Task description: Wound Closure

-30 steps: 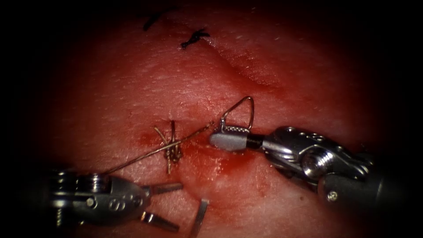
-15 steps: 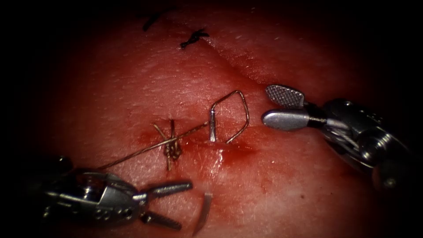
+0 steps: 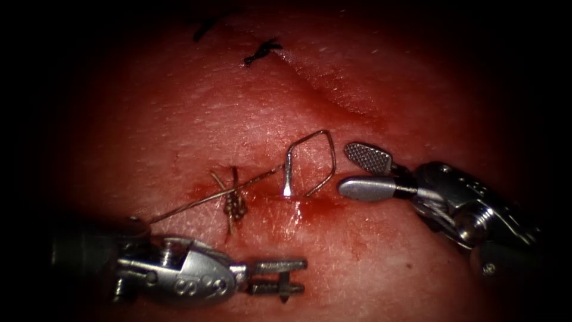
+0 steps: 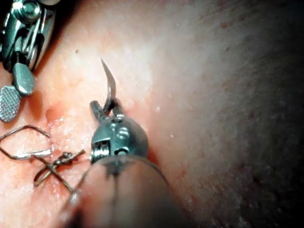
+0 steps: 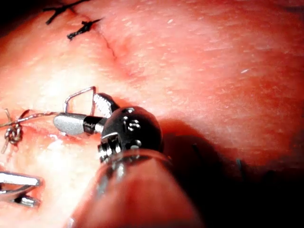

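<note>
With a knot (image 3: 234, 206) tied and the cut (image 3: 333, 95) beyond it unclosed, the left tool's jaws stand open around the needle (image 4: 110, 88), still through the tissue (image 3: 417, 89), while the right tool (image 3: 347, 169) gapes empty beside the thread (image 3: 310, 161) loop.

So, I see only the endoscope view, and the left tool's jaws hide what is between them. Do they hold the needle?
Observer: No. In the left wrist view the left tool is open around the needle; only the front part curves out to a pointed tip.
Operator: Is the tip in the tissue?
Observer: No, that view shows it free above the tissue.
Operator: And the right tool?
Observer: In its wrist view the right tool is open and holds nothing; the thread loop lies beside it.
</note>
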